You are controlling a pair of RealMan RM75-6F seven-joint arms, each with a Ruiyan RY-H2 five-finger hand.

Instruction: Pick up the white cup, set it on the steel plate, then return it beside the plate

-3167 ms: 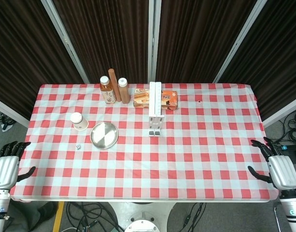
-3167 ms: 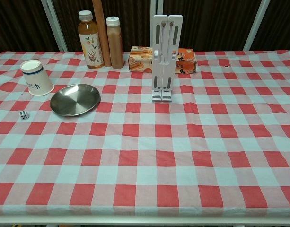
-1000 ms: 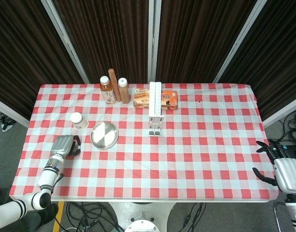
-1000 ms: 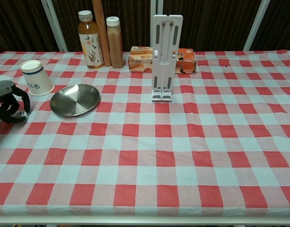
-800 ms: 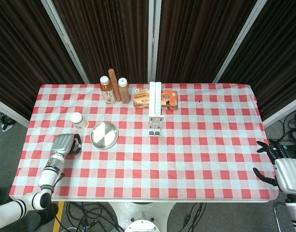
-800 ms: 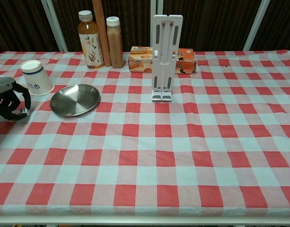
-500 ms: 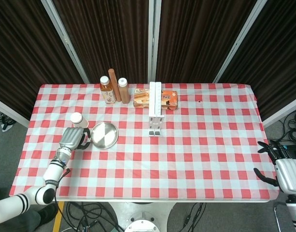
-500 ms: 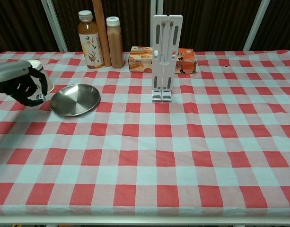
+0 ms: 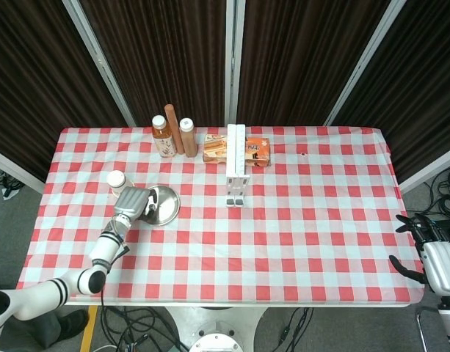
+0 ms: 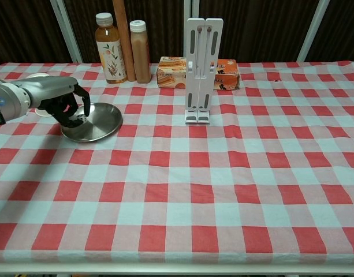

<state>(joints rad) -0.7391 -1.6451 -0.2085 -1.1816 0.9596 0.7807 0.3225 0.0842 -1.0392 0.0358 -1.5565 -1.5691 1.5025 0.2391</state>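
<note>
The white cup [image 9: 116, 178] stands upside down at the table's left, just left of the steel plate [image 9: 162, 205]. In the chest view only the cup's top [image 10: 37, 75] and bottom rim show behind my left forearm. My left hand [image 9: 132, 201] hovers over the plate's left rim [image 10: 101, 124], right of the cup, and its fingers [image 10: 73, 109] are curled downward with a small white die in them. My right hand [image 9: 436, 262] hangs off the table's front right corner with its fingers apart, holding nothing. It does not show in the chest view.
Two bottles [image 10: 110, 49] and a brown roll stand at the back left. An orange snack box [image 10: 223, 74] lies behind a white folding stand [image 10: 200, 69] at the back middle. The checked tablecloth [image 10: 223, 190] covers the table.
My left hand came down from beside the table, travelled right past the cup's front and now sits over the plate's left rim. The cup, the plate and the right hand stayed put.
</note>
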